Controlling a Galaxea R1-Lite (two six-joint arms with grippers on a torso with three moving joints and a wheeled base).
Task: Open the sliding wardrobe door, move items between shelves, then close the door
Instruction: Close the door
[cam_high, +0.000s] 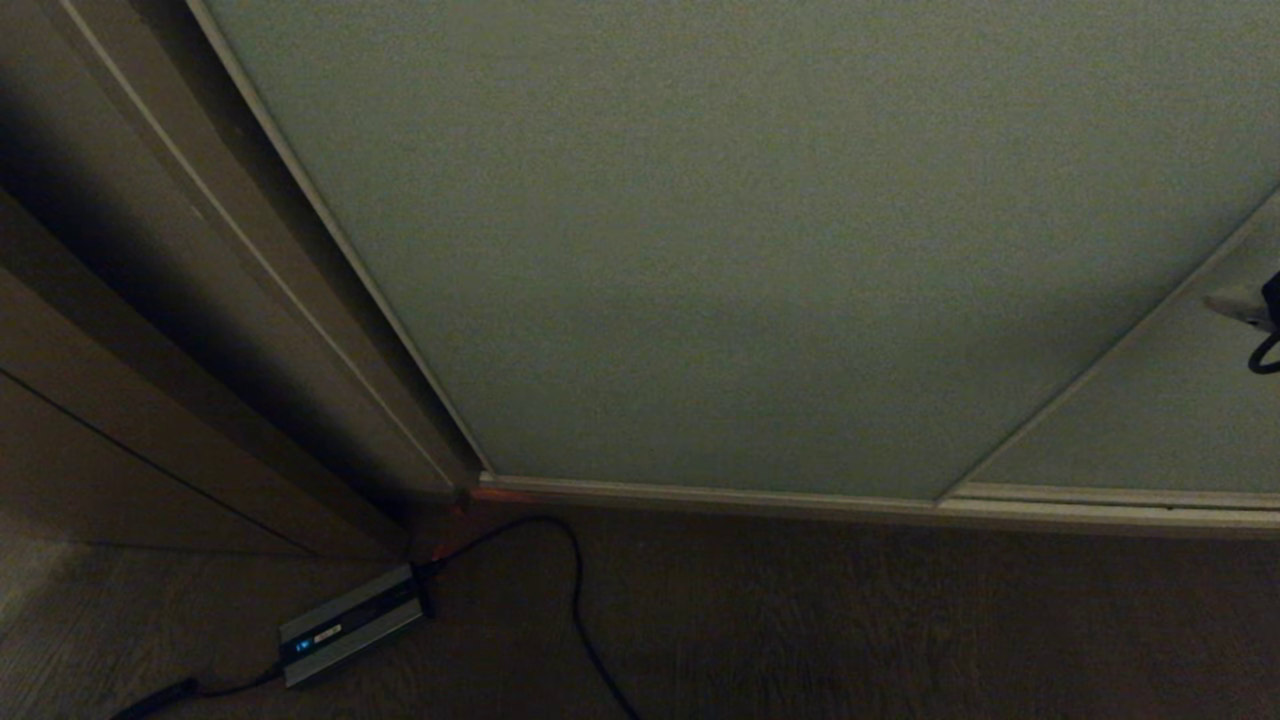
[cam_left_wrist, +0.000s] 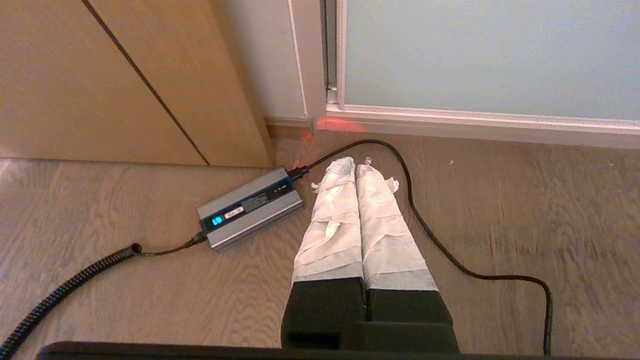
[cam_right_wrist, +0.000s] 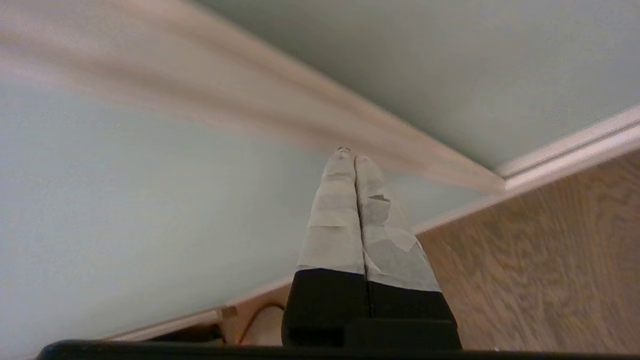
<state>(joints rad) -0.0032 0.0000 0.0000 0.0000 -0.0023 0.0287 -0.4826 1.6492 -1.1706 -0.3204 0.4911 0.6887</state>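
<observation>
The silver box (cam_left_wrist: 251, 208) on the wood floor (cam_left_wrist: 500, 200) carries a small label strip beside a lit blue indicator, but its writing is too small to read. The sliding wardrobe door (cam_high: 760, 250) stands shut, filling the space ahead. The right claw (cam_right_wrist: 350, 152), fingers pressed together and empty, points at the door's pale frame (cam_right_wrist: 300, 115); the left claw (cam_left_wrist: 355, 162), likewise closed and empty, hangs over the floor near the black cable (cam_left_wrist: 425, 225).
</observation>
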